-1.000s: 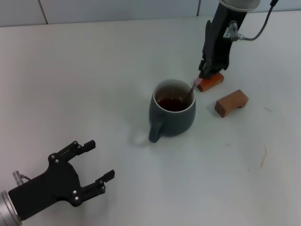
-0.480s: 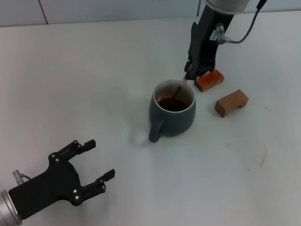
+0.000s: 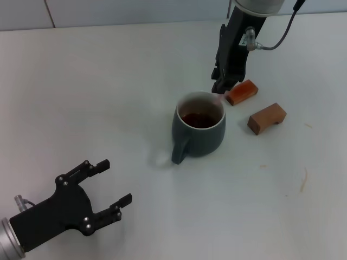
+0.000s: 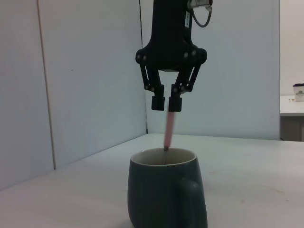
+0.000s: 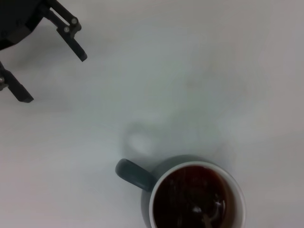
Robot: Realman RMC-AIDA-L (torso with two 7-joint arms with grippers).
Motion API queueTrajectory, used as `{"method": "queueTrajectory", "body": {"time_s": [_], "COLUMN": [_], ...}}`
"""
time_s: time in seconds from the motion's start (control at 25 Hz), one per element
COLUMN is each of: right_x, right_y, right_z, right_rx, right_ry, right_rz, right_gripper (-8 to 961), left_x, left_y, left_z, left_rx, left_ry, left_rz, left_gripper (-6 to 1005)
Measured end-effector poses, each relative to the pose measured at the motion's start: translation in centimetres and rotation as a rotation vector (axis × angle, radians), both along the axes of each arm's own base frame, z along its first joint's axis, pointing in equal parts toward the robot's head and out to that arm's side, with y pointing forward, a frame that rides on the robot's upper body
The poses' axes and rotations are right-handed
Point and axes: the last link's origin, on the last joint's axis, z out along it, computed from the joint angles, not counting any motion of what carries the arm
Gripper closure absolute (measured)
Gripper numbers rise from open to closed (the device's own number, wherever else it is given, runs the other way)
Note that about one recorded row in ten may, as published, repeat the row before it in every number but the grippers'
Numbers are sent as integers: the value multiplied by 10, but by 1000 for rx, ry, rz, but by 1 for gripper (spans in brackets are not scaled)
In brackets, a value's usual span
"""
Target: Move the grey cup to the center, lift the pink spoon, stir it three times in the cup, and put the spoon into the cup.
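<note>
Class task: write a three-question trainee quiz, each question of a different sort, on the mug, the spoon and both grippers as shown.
1. True or false: the pink spoon lies flat on the table.
2. Which gripper holds the spoon? A left gripper B right gripper
3. Fill in: the grey cup holds dark ____ liquid.

Key: 1 false, its tip dips into the cup; 2 B; 3 brown.
</note>
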Motion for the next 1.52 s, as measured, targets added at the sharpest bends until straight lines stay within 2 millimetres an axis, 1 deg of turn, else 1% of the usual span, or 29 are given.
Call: {"method": "queueTrajectory", "body": {"time_s": [0.2,0.32,0.4,0.48,0.56,0.6,0.64,0.8,0.92,0.96,1.0,1.04,1.08,1.12,1.16,1.2,1.24,1.28,1.32,1.36,1.4,1.44,1.48,1.52], "right_x": [2,4,4,3,7,15,15,49,79,92,118,118,147,163,163,191,191,219,230,230,241,251,267,267], "right_y": [0,-1,-5,-10,-16,-21,-21,-35,-46,-50,-59,-59,-70,-74,-74,-83,-83,-96,-102,-102,-111,-120,-138,-138], "right_z": [2,5,10,18,27,37,37,55,67,70,75,75,79,81,81,83,83,82,81,81,79,77,74,74], "right_rx": [22,38,49,55,85,125,125,195,239,254,275,275,299,324,324,379,379,447,474,474,502,526,561,561], "right_ry": [21,50,126,243,378,511,511,773,977,1052,1175,1175,1272,1307,1307,1357,1357,1379,1378,1378,1372,1365,1345,1345], "right_rz": [19,35,63,107,153,196,196,246,234,220,205,205,190,173,173,134,134,92,84,84,81,75,52,52], "right_gripper": [744,607,516,505,494,489,489,488,472,464,456,448,440,432,423,415,407,399,391,383,375,340,305,270], "left_x": [0,0,0,-1,-1,-1,-1,-1,-2,-2,-2,-3,-3,-3,-3,-3,-3,-3,-3,-4,-4,-4,-4,-4], "left_y": [0,0,0,0,0,0,0,0,-2,-2,-2,-2,-2,-2,-3,-3,-3,-3,-2,-3,-3,-3,-4,-4], "left_z": [0,0,0,0,0,0,0,-1,-1,-1,-1,-1,-1,-1,-1,-1,-1,0,0,1,1,2,2,2], "left_rx": [0,0,1,1,0,-2,-4,-5,-7,-7,-8,-8,-9,-9,-9,-8,-8,-6,-5,-4,-4,-3,-3,-3], "left_ry": [1,2,3,3,3,3,1,1,2,2,2,2,2,2,2,2,2,1,1,0,1,2,1,-1], "left_rz": [0,1,3,3,5,8,10,11,15,15,16,18,18,18,18,19,19,19,19,20,21,21,22,21], "left_gripper": [194,194,194,194,194,194,194,194,194,194,194,194,194,194,194,194,194,194,194,194,194,194,194,194]}}
